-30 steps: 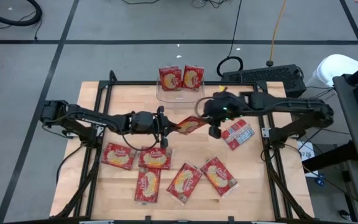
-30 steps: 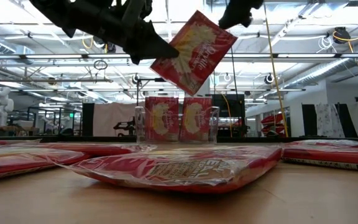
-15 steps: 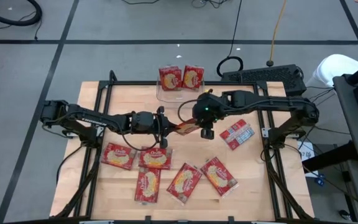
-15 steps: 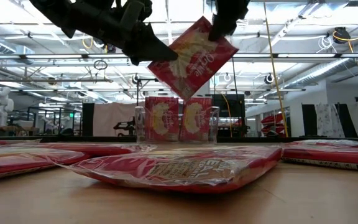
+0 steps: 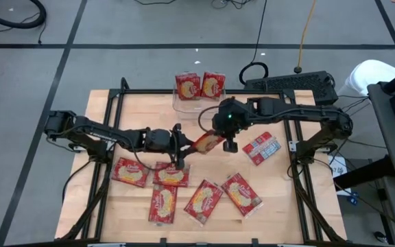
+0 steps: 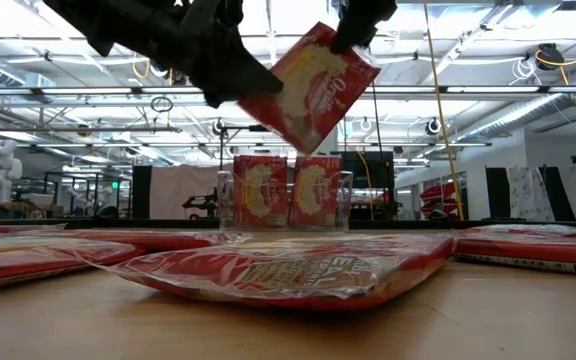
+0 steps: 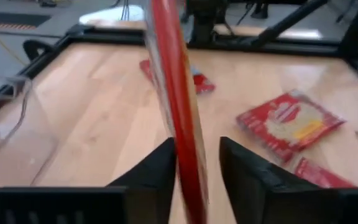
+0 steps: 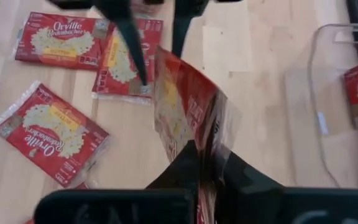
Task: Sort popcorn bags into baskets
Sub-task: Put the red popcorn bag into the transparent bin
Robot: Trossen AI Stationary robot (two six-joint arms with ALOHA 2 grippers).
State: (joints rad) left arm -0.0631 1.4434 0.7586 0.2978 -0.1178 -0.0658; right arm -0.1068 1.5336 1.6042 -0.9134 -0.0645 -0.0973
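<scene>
L claw (image 5: 184, 145) + R claw (image 5: 226, 142) both clamp popcorn bag (image 5: 208, 142) | red, yellow front, tilted midair

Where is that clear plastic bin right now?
In the high view the clear bin sits at the table's far edge, near the middle, with two popcorn bags standing inside.
</scene>
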